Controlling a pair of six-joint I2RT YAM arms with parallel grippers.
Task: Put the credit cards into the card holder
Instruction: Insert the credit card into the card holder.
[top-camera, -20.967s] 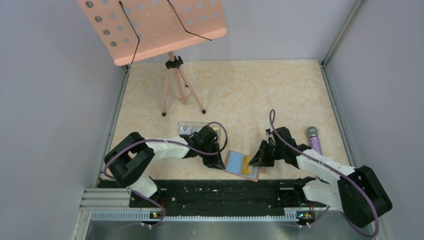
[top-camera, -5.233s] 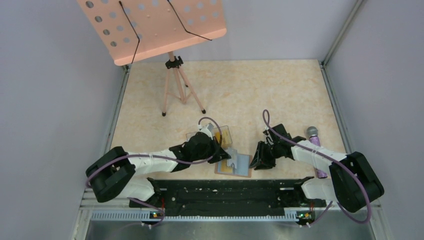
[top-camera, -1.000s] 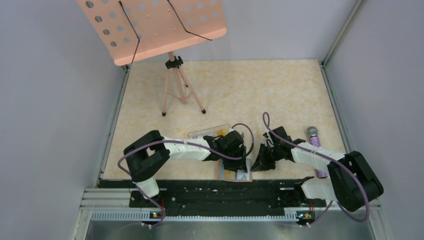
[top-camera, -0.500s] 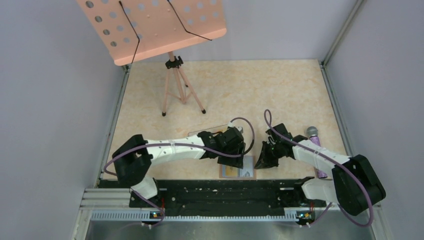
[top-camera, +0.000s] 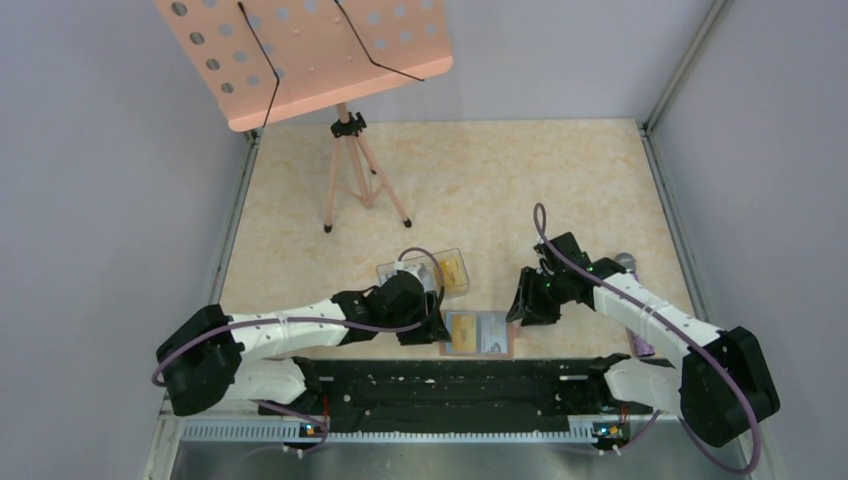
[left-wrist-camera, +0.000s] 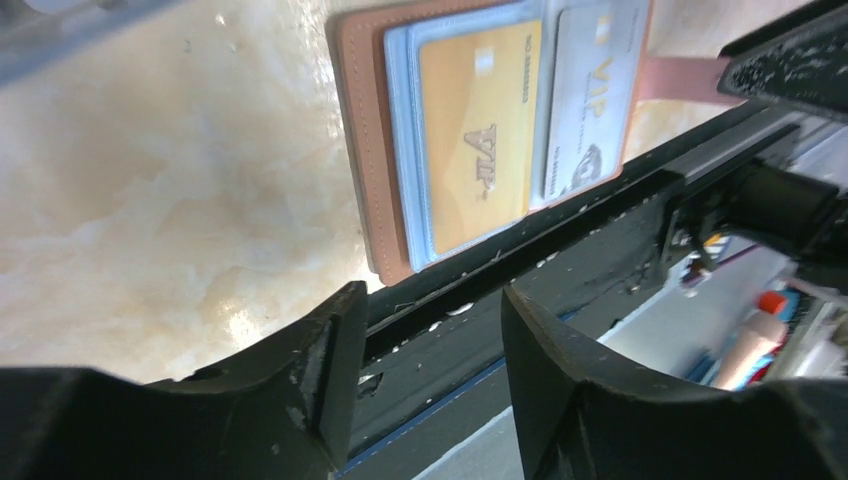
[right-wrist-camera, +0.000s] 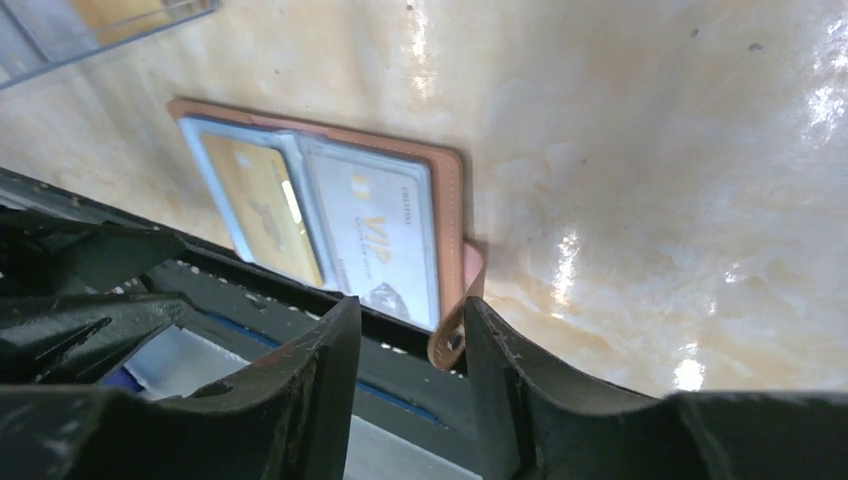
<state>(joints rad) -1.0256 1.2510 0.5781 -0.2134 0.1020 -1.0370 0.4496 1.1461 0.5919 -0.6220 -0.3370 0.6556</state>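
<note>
While the card holder (top-camera: 478, 334) lies open at the near edge of the table (top-camera: 480, 180), a yellow card (left-wrist-camera: 478, 130) and a pale card (left-wrist-camera: 590, 100) tucked inside, the left gripper (left-wrist-camera: 430, 300) and the right gripper (right-wrist-camera: 410, 312) hover either side of it, jaws parted, gripping nothing.

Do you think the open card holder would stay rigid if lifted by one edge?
The card holder would likely fold along its spine, being two hinged leaves. Lying flat on the glossy table, it should slide, not tip.
</note>
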